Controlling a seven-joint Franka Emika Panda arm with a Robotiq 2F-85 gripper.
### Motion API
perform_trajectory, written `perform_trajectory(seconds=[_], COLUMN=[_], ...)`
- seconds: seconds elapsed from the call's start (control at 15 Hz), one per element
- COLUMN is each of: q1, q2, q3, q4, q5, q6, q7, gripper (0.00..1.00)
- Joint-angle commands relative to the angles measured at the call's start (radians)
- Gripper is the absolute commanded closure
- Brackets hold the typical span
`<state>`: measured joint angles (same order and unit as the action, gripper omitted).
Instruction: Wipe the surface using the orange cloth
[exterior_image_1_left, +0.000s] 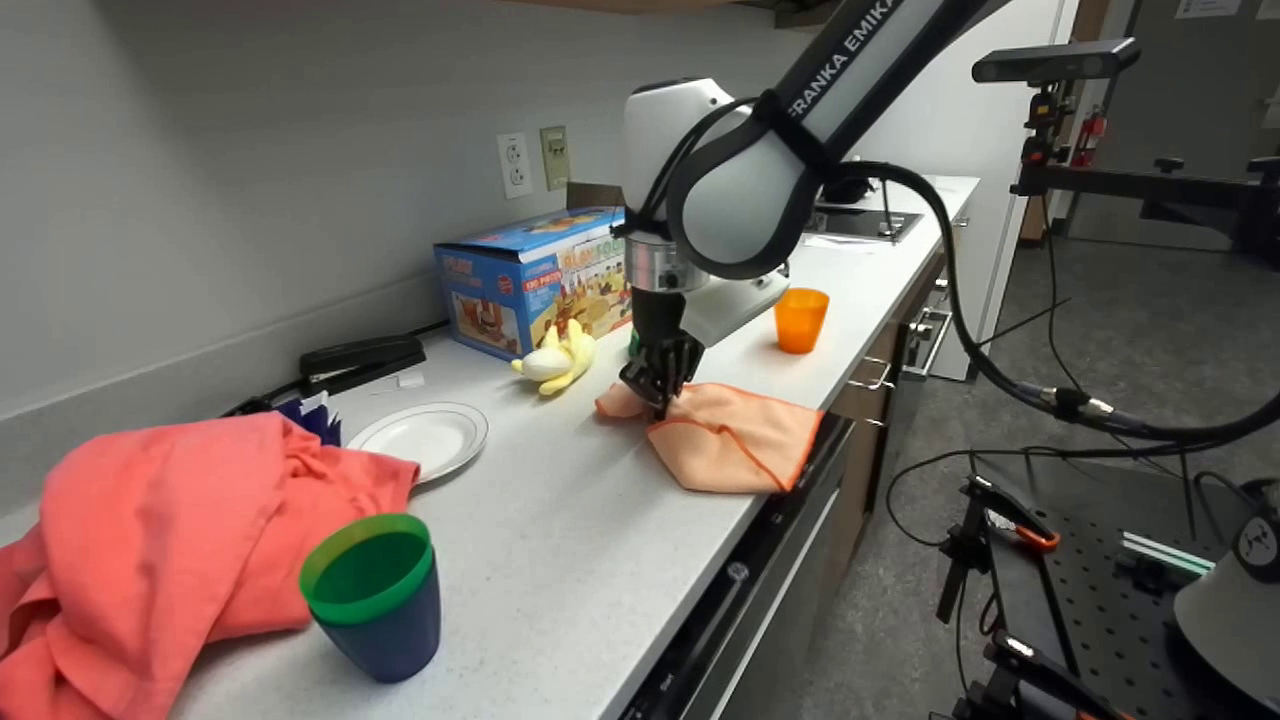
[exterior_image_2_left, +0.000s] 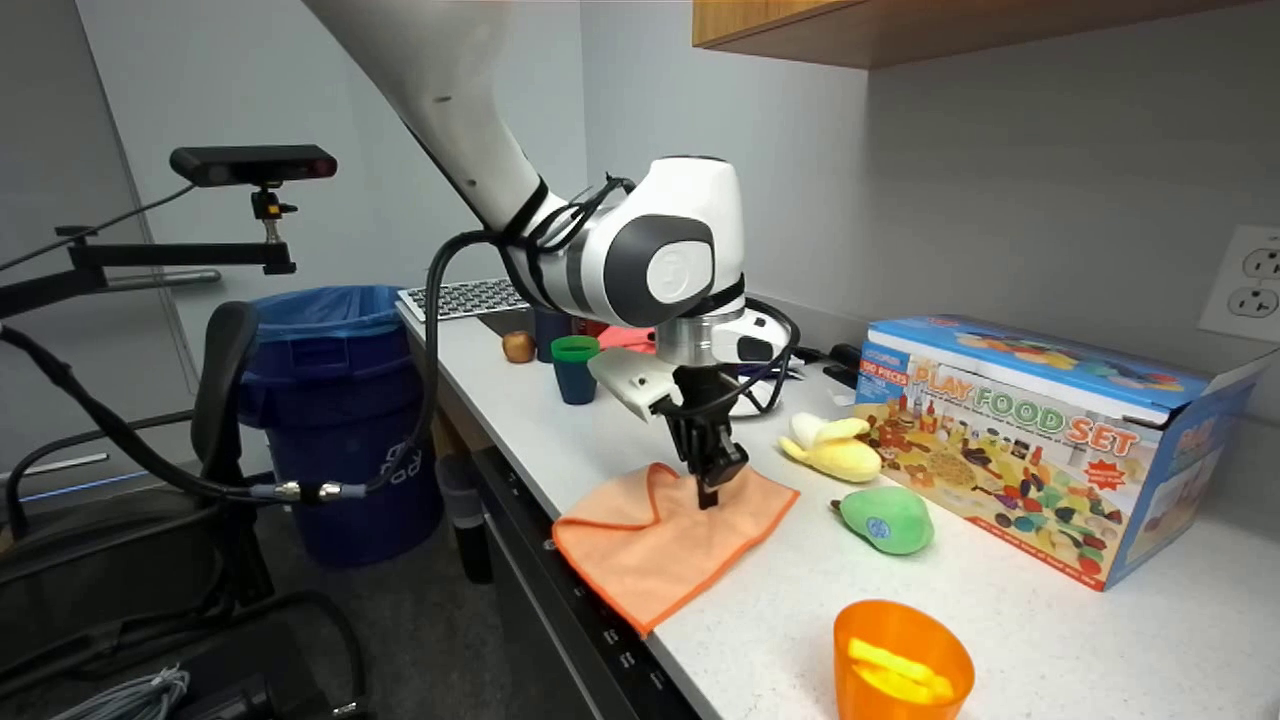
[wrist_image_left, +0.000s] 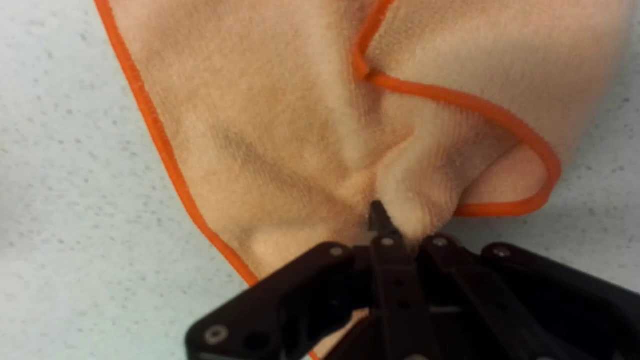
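The orange cloth (exterior_image_1_left: 750, 430) lies on the surface (exterior_image_1_left: 560, 540), the light grey-white countertop (exterior_image_2_left: 770, 600). It is folded over on one side and reaches the counter's front edge. The cloth (exterior_image_2_left: 665, 550) also shows spread out in an exterior view and fills much of the wrist view (wrist_image_left: 250, 110), with its darker orange hem. My gripper (exterior_image_1_left: 660, 400) points down onto the cloth in both exterior views (exterior_image_2_left: 708, 490). In the wrist view the gripper (wrist_image_left: 400, 220) is shut on a raised fold of the cloth; the right fingertip is hidden behind that fold.
An orange cup (exterior_image_1_left: 800, 320), a green pear (exterior_image_2_left: 888, 522), a yellow toy banana (exterior_image_2_left: 835, 455) and a play-food box (exterior_image_2_left: 1000, 440) stand near the cloth. A white plate (exterior_image_1_left: 430, 435), a bunched coral-red cloth (exterior_image_1_left: 190, 530) and stacked cups (exterior_image_1_left: 385, 620) are farther along the counter.
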<state>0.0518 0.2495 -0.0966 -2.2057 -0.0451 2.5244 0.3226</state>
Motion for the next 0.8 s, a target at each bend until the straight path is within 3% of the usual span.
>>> perform_trajectory(seconds=[0.0,0.47,0.73], q1=[-0.022,-0.07,-0.086], q2=[-0.07,-0.125,-0.106], q3=[-0.033,-0.091,-0.103], q4=[-0.114,-0.152,-0.106], q5=[-0.014,-0.031,-0.037], q6=[0.058,0.104,0.109], q7=[0.082,0.158,0.17], gripper=[0.98,0.98,0.98])
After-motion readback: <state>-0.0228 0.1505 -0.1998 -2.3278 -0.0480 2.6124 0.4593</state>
